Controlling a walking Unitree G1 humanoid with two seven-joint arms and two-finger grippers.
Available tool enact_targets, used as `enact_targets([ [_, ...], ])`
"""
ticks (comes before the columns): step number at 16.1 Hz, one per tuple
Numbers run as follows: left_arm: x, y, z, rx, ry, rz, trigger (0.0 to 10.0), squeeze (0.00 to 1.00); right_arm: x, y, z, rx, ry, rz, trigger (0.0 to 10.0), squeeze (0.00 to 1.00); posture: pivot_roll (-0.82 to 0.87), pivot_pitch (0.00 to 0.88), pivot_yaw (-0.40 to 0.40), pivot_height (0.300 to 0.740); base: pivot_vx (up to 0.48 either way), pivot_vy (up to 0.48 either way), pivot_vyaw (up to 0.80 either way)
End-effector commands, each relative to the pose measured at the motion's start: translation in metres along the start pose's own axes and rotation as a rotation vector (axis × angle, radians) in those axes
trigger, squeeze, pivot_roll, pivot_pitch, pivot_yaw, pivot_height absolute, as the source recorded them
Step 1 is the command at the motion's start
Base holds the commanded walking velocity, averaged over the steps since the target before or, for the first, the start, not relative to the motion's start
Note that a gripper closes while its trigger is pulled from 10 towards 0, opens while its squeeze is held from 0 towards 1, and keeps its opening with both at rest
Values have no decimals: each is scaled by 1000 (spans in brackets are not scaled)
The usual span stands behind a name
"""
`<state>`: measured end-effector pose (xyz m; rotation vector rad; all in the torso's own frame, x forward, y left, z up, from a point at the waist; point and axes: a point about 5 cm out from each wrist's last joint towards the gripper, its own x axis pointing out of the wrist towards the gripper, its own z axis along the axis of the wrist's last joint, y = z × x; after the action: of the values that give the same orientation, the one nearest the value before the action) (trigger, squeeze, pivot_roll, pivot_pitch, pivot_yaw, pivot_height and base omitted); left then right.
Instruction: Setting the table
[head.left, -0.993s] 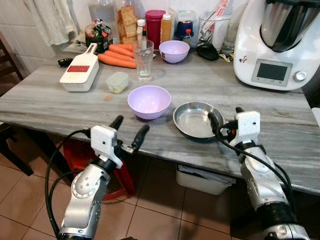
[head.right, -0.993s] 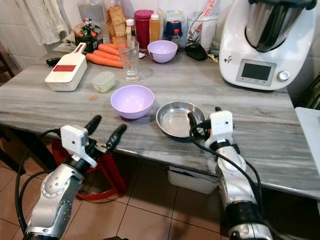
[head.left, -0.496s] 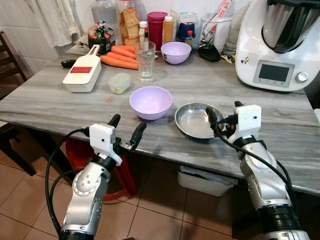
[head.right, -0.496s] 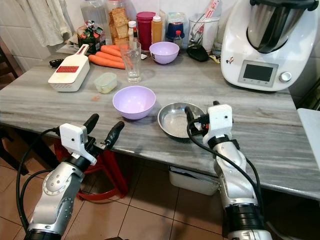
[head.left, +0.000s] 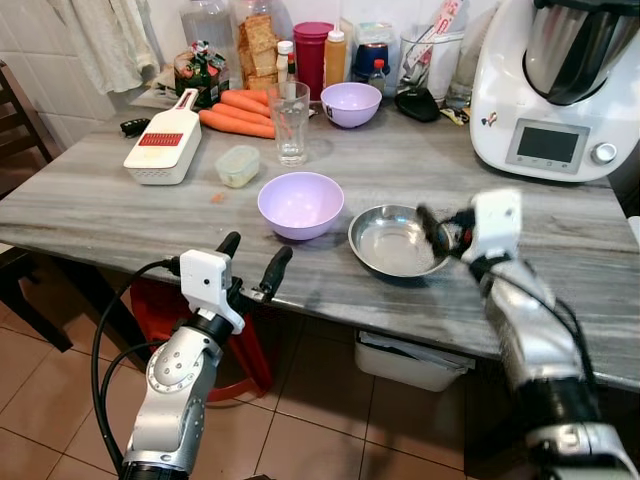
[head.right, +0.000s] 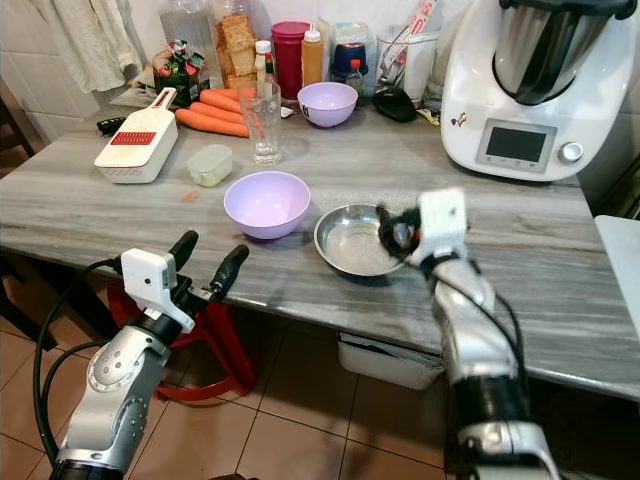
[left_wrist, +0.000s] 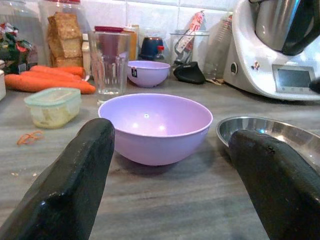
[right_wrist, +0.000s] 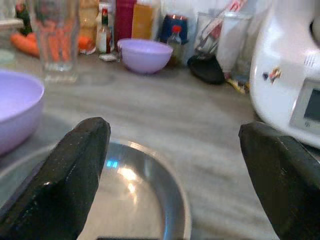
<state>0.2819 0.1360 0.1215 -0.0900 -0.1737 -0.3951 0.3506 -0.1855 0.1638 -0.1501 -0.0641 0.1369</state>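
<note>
A purple bowl (head.left: 300, 203) stands near the front of the grey table (head.left: 120, 215), with a shallow steel bowl (head.left: 393, 240) right beside it. My right gripper (head.left: 448, 225) is open and blurred, hovering just above the steel bowl's right rim; in the right wrist view the steel bowl (right_wrist: 135, 200) lies between and below the fingers. My left gripper (head.left: 256, 250) is open and empty, held before the table's front edge and facing the purple bowl (left_wrist: 155, 125). A second purple bowl (head.left: 350, 103) and a drinking glass (head.left: 288, 122) stand farther back.
A white kitchen machine (head.left: 555, 85) fills the back right. A white grater (head.left: 162, 140), carrots (head.left: 235, 110) and a small lidded container (head.left: 238, 165) lie at the back left, with bottles and jars (head.left: 310, 50) along the wall. A red stool (head.left: 150, 310) stands under the table.
My right gripper has lifted a little above the steel bowl's rim and is blurred with motion. The left arm has stayed in place.
</note>
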Motion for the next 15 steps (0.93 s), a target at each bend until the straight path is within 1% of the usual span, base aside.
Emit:
enact_targets([
  [1, -2, -1, -3, 2, 21, -12, 10000, 0, 1, -2, -2, 6, 26, 7, 10000, 0, -29, 44, 44, 740, 0, 0, 0],
  [2, -1, -2, -3, -13, 28, -27, 10000, 0, 2, -1, -4, -27, 61, 44, 10000, 0, -31, 53, 44, 740, 0, 0, 0],
  [3, -1, -3, -3, -22, 29, -37, 10000, 0, 4, 0, -8, -37, 99, 66, 10000, 0, -31, 53, 44, 740, 0, 0, 0],
  [4, -1, -3, -3, -23, 30, -40, 10000, 0, 5, 1, -10, -44, 116, 75, 10000, 0, -31, 53, 44, 740, 0, 0, 0],
  [5, -1, -5, -3, -26, 33, -47, 10000, 0, 9, 2, -15, -71, 165, 105, 10000, 0, -31, 61, 46, 740, 0, 0, 0],
  [9, -1, -6, -4, -33, 39, -57, 10000, 0, 19, 1, -14, -106, 204, 129, 10000, 0, -32, 62, 49, 740, 0, 0, 0],
  [10, 0, -6, -3, -35, 40, -64, 10000, 0, 24, 1, -14, -114, 221, 144, 10000, 0, -30, 63, 51, 740, 0, 0, 0],
  [12, 0, -7, -3, -37, 39, -70, 10000, 0, 26, 1, -16, -117, 240, 158, 10000, 0, -28, 62, 51, 740, 0, 0, 0],
  [15, -1, -9, -3, -45, 36, -88, 10000, 0, 31, 6, -18, -102, 289, 201, 10000, 0, -25, 73, 52, 740, 0, 0, 0],
])
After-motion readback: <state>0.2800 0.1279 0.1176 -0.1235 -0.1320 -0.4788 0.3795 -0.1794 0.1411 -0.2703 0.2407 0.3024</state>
